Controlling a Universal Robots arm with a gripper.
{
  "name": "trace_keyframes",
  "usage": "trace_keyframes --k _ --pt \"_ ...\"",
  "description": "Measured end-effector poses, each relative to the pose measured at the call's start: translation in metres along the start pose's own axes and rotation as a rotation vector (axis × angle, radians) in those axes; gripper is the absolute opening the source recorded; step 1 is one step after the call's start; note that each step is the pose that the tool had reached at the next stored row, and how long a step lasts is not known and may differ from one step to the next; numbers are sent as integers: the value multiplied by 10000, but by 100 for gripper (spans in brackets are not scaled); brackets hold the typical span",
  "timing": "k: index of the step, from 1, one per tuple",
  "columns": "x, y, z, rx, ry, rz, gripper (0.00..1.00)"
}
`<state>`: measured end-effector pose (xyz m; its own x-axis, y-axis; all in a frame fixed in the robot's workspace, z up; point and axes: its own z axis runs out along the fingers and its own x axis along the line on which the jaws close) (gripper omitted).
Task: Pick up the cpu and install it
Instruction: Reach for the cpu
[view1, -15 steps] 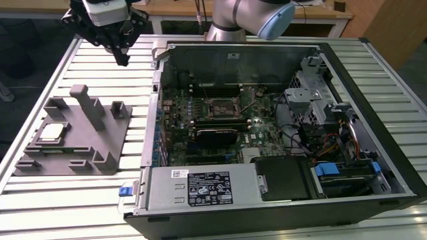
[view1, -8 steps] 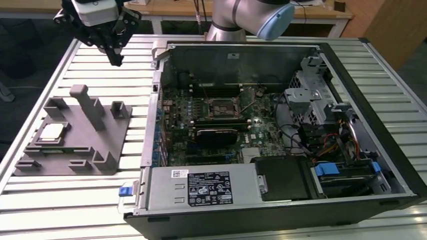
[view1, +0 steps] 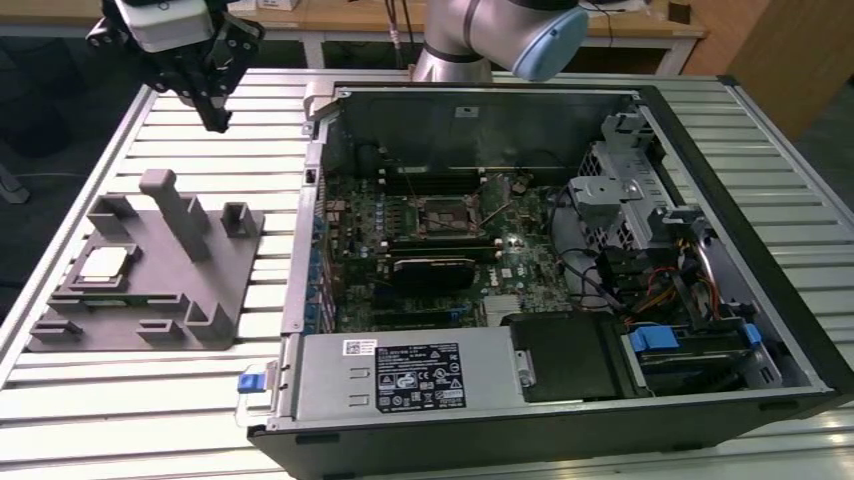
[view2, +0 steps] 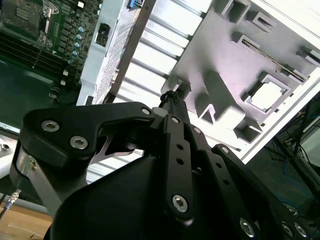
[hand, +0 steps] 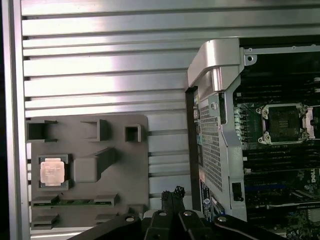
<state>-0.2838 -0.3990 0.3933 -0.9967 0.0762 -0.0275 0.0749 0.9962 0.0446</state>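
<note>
The cpu (view1: 104, 263) is a small pale silvery square lying flat in a recess of the grey fixture (view1: 207, 290), at the exterior view's left. Both wrist views show the cpu (hand: 52, 171) (view2: 266, 95) from above in its pocket. My gripper (view1: 214, 120) hangs above the slatted table behind the fixture, well off the cpu, fingers shut together on nothing. The fingertips (hand: 172, 192) (view2: 170, 97) meet in a single point. The bare cpu socket (view1: 445, 213) (hand: 284, 122) sits on the motherboard inside the open computer case (view1: 310, 200).
A tall upright post rises from the fixture beside the cpu. The case's metal side wall (hand: 215, 75) stands between fixture and motherboard. A black heatsink (view1: 430, 268), a power supply (view1: 407, 375) and drive bays (view1: 641, 215) crowd the case.
</note>
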Motion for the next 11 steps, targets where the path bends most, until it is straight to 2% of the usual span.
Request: trace_keyframes --k 11 --pt "217 -17 -6 -1 -3 -1 11"
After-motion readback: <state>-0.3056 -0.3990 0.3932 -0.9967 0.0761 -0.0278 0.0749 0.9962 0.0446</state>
